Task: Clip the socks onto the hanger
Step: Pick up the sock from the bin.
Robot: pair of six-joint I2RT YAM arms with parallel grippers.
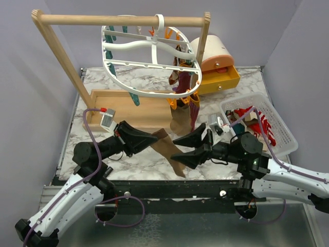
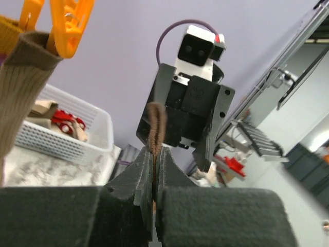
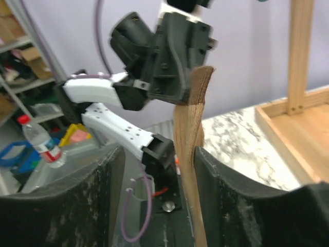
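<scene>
Over marble table point(image 1: 134, 163), left tool point(image 1: 155, 138) pinches tan sock point(image 1: 174, 154).

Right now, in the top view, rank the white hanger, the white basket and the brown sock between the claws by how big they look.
1. The hanger looks largest, though it hangs nearer the camera, which may flatter it.
2. The basket.
3. The brown sock, clearly smallest.

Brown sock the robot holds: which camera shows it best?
Top external: most of the brown sock shows. Left wrist sees only its thin edge pinched in the left gripper; right wrist sees a strip inside the open right gripper.
</scene>
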